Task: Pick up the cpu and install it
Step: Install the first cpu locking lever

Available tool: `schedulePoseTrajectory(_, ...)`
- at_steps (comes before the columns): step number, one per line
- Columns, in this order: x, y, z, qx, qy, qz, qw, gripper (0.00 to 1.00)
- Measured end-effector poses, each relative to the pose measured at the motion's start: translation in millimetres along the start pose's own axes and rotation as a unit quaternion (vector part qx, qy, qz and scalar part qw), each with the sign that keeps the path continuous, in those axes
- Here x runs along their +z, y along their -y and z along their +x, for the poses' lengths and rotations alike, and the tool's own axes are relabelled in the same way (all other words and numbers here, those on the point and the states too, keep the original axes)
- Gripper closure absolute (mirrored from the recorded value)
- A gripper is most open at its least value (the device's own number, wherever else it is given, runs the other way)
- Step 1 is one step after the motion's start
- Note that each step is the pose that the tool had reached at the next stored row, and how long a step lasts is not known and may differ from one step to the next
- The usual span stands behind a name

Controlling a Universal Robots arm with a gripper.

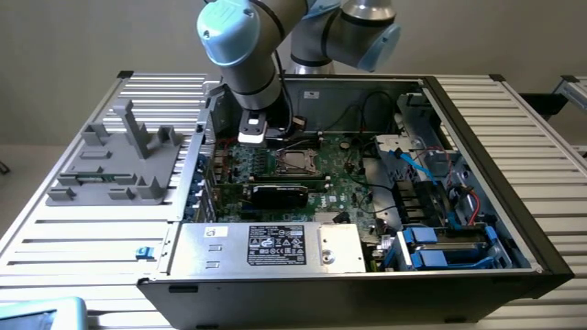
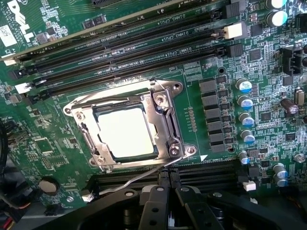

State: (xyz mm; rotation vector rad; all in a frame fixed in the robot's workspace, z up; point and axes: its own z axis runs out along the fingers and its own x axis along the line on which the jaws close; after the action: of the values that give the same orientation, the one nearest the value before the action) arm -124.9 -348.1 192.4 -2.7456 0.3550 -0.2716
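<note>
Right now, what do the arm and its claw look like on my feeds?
The arm is built of silver-grey tube segments with light blue caps on its rounded joints. At the wrist sits a black-and-white block with dark cables trailing off it. The claw is black, its fingers flat angular pieces fixed with small round screws.

The cpu (image 2: 125, 132) sits flat in its socket (image 2: 165, 125) on the green motherboard (image 2: 43, 153), metal frame around it. Black memory slots (image 2: 144, 43) run alongside. The gripper (image 2: 167, 211) hangs just beside the socket, fingers together, holding nothing.
</note>
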Motion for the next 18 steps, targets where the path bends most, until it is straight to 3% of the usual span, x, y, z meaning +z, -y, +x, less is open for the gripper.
schedulePoseTrajectory(18,4.5,-0.4,4.5,0.0,0.0001,-0.0002,1.0,0.89)
